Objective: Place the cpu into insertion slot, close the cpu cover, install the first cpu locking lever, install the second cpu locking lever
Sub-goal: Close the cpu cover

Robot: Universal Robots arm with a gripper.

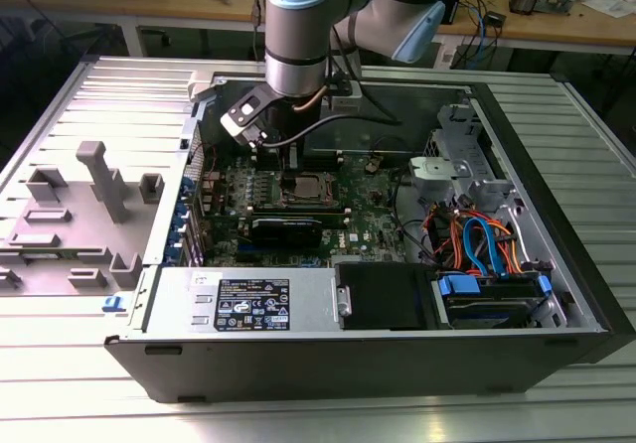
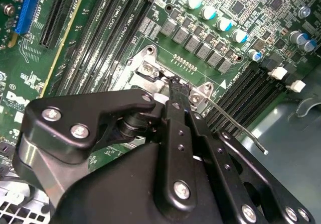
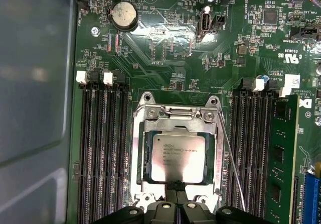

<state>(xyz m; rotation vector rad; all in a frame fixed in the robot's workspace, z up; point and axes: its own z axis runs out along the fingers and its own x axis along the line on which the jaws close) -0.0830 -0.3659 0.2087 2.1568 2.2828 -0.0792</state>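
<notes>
**Though the chip is in, one lever is not locked**

Since the cpu (image 3: 174,157) lies flat in the insertion slot (image 3: 136,174), we think the first job is done. The cpu cover (image 3: 218,153) looks folded down around it, and the chip's shiny top shows through its window. One thin wire lever (image 3: 231,158) beside the cover sticks out loose, so we think it is not locked yet. We cannot tell about the other lever. The gripper (image 3: 176,204) hangs at the slot's edge, its fingers close together, holding nothing we can see.
</notes>
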